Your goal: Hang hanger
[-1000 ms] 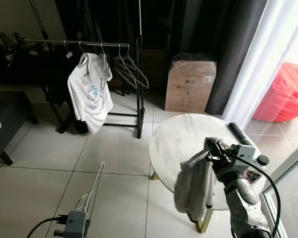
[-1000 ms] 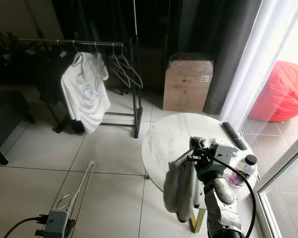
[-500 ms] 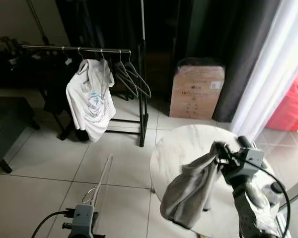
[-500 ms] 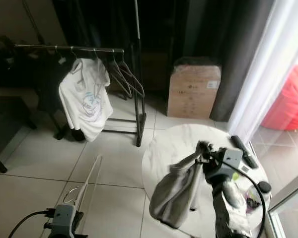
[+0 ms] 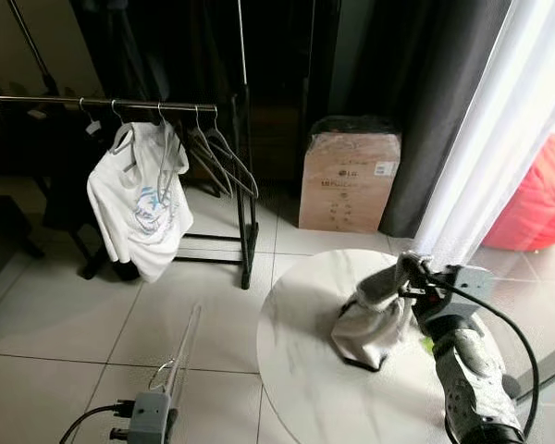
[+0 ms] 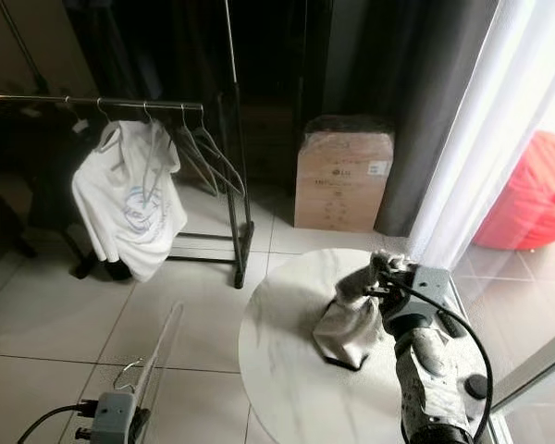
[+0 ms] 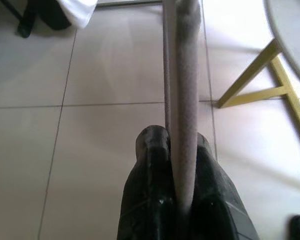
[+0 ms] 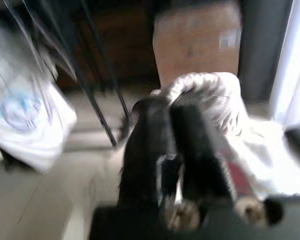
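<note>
Low at the left, the left gripper (image 7: 177, 150) has its jaws clamped on a pale hanger (image 5: 180, 356), held above the tiled floor (image 5: 65, 314), left of the round worktop (image 5: 301, 370). Beyond stands the clothes rack (image 5: 102, 103) with a white T-shirt (image 5: 134, 208). Over the worktop, the right gripper (image 6: 377, 277) has its jaws pinched on a grey garment (image 6: 347, 324) whose lower end rests on the marble.

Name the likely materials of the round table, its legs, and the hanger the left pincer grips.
Round table: white, grey-veined top, likely marble or marble-look, faint sheen.
Legs: slim gold-coloured bars, probably painted metal.
Hanger, clamped in the left pincer: matte pale grey, perhaps plastic or flocked.
</note>
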{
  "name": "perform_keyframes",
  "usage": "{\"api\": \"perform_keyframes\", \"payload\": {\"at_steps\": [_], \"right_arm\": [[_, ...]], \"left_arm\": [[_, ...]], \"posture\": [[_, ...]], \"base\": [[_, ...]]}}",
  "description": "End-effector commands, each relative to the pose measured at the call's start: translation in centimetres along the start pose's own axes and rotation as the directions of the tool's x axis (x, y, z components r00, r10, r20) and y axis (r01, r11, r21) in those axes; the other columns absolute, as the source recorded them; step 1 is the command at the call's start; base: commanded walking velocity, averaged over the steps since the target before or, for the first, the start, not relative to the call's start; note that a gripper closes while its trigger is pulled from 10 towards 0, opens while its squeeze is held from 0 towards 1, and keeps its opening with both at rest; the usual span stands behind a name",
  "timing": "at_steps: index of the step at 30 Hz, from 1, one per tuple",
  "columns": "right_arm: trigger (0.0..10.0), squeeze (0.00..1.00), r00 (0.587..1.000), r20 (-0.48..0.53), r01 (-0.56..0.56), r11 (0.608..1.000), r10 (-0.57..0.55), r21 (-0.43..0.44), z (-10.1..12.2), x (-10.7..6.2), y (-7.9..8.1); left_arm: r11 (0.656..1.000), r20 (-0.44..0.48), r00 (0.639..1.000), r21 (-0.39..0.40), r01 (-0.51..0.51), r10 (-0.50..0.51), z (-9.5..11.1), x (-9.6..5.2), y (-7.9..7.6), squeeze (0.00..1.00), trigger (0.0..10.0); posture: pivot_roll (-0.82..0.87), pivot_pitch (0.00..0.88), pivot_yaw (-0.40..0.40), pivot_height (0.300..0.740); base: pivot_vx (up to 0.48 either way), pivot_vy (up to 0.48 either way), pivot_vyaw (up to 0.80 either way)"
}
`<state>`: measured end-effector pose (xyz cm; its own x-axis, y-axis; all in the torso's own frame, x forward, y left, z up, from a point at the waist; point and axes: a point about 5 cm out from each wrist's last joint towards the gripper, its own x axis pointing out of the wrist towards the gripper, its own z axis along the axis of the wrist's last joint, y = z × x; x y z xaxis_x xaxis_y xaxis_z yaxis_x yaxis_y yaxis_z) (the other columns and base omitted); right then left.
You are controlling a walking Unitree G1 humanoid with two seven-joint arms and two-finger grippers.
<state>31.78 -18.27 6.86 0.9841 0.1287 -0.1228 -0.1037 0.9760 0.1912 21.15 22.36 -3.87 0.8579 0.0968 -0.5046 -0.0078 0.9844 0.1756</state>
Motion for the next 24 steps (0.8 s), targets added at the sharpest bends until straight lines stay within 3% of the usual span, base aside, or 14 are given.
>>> {"api": "perform_keyframes", "payload": {"at_steps": [1, 3, 8, 10, 19, 20, 24], "right_arm": [[10.0, 0.0, 0.99, -0.142, -0.01, 1.0, 0.006, -0.021, -2.6, -0.6, 0.1], [10.0, 0.0, 0.977, -0.212, -0.027, 1.0, 0.024, -0.012, -3.8, -0.9, 0.3], [10.0, 0.0, 0.964, -0.251, -0.086, 0.996, 0.086, 0.012, -4.4, -1.0, 0.9], [10.0, 0.0, 0.92, -0.37, -0.156, 0.987, 0.131, -0.037, -5.6, -1.4, 1.2], [10.0, 0.0, 0.917, -0.395, -0.072, 0.997, 0.054, -0.031, -5.7, -0.5, 0.7], [10.0, 1.0, 0.916, -0.397, -0.078, 0.997, 0.063, -0.02, -5.7, -0.4, 1.0], [10.0, 1.0, 0.914, -0.402, -0.076, 0.997, 0.061, -0.023, -5.9, -0.3, 1.2]], "left_arm": [[1.0, -0.019, 1.0, -0.015, 0.002, -0.002, -0.5, -0.2, -0.2, 0.0, 10.0], [1.0, -0.024, 1.0, -0.016, 0.005, -0.005, -0.6, -0.3, -0.2, 0.0, 10.0], [1.0, -0.028, 1.0, -0.016, 0.006, -0.006, -0.6, -0.3, -0.2, 0.0, 10.0], [1.0, -0.03, 1.0, -0.009, 0.006, -0.006, -0.6, -0.3, -0.2, 0.0, 10.0], [1.0, -0.029, 1.0, -0.01, 0.0, -0.001, -0.6, -0.3, -0.1, 0.0, 10.0], [1.0, -0.028, 1.0, -0.009, -0.001, 0.001, -0.6, -0.3, 0.0, 0.0, 10.0], [1.0, -0.026, 1.0, -0.008, -0.004, 0.004, -0.6, -0.3, 0.1, 0.0, 10.0]], "posture": [[0.01, 0.106, -0.025, 0.74], [0.02, 0.107, -0.024, 0.74], [0.02, 0.11, -0.024, 0.74], [0.01, 0.12, -0.023, 0.74], [0.02, 0.139, -0.023, 0.74], [0.02, 0.144, -0.022, 0.74], [0.03, 0.145, -0.022, 0.74]], "base": [[0.0, 0.0, 0.0], [0.0, 0.0, 0.0], [0.0, 0.0, 0.0], [0.0, 0.0, 0.0], [0.0, 0.0, 0.0], [0.0, 0.0, 0.0], [0.0, 0.0, 0.0]]}}
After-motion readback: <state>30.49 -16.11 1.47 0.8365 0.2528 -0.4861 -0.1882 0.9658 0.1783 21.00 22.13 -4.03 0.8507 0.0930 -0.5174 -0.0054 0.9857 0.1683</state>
